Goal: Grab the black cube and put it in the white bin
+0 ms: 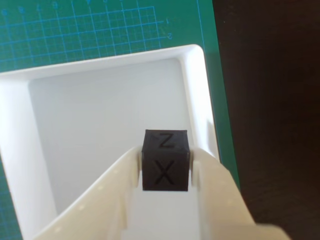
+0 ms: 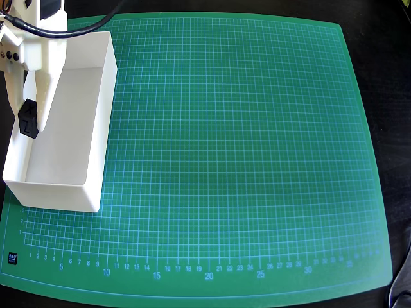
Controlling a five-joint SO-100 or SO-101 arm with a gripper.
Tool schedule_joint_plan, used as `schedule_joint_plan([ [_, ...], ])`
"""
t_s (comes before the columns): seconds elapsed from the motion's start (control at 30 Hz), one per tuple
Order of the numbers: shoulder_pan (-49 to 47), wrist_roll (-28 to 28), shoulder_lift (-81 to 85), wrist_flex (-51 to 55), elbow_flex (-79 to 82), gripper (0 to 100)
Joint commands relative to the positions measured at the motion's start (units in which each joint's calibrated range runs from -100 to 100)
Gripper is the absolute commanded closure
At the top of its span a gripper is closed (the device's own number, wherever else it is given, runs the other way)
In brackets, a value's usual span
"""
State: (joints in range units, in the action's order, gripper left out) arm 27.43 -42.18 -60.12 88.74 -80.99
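**Cube held over the bin on the green mat**

A green cutting mat (image 2: 225,147) with a pale grid and printed numbers is covering most of a dark table (image 2: 392,96), which is showing as a black border around the mat in the overhead view and as a dark brown strip on the right in the wrist view. The white bin (image 2: 96,115) is sitting along the mat's left edge in the overhead view, long side running up and down the picture.

I am reaching in from the top left corner, and my gripper (image 2: 28,122) is clamping the black cube (image 2: 28,119) between its two white fingers, over the bin's interior near its left wall.

The overhead view is showing the cube only as a small dark shape. The wrist view is bringing it close: my gripper (image 1: 165,167) is pressing the cube (image 1: 165,160) from both sides, an X is facing the camera and a Z is lying on the face above it, with the bin (image 1: 197,90) floor pale behind and its corner wall just right of the cube.
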Motion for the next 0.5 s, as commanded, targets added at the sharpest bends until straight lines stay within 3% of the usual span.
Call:
schedule_joint_plan([
  [0.0, 0.29, -0.39, 1.04, -1.21, -3.23, 91],
  [0.47, -0.55, -0.5, 1.72, -1.13, -3.23, 81],
])
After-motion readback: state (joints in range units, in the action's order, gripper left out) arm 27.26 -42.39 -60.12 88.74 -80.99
